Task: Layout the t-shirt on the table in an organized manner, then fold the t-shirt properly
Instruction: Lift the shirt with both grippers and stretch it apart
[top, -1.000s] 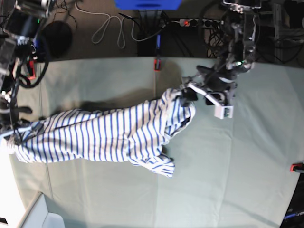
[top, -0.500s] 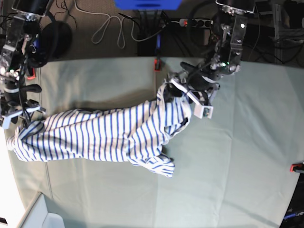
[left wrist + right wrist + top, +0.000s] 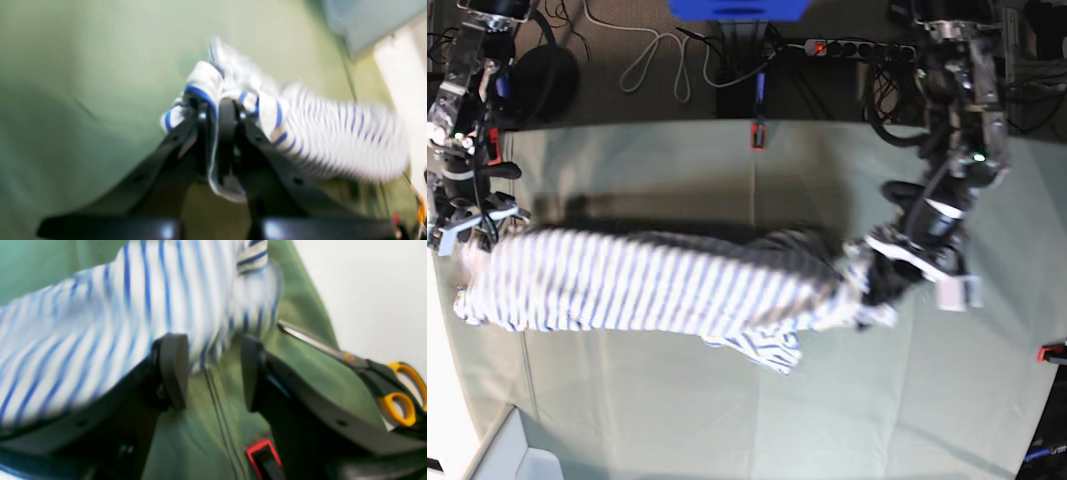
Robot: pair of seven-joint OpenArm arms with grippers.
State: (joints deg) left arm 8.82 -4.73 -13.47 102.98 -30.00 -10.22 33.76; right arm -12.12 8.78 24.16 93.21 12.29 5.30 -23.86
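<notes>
White cotton with thin blue stripes — the t-shirt (image 3: 657, 285) lies stretched in a long band across the bench (image 3: 847, 400), running from the bench's left edge in the base view to right of centre. One loose fold (image 3: 762, 350) hangs out below the band near its middle.

Left gripper (image 3: 217, 110): black fingers (image 3: 228, 116) pressed together on a bunched end of the t-shirt, striped cloth bulging out above and to both sides of them, a white hem trailing down between. In the base view this gripper (image 3: 882, 270) sits at the band's right end, over the pale green cloth.

Right gripper (image 3: 211, 370): fingers (image 3: 173, 368) standing apart with a clear gap between them; the striped hem hangs into that gap, against the left finger. It is not gripped. In the base view this gripper (image 3: 467, 215) is at the band's left end.

Other items: scissors (image 3: 373, 370) with orange-and-black handles just beside the right gripper at the bench edge; red clamp (image 3: 756, 134) on the far edge; second red clamp (image 3: 1053, 352) on the right edge; white cable (image 3: 652, 55) looped on the dark floor beyond.
</notes>
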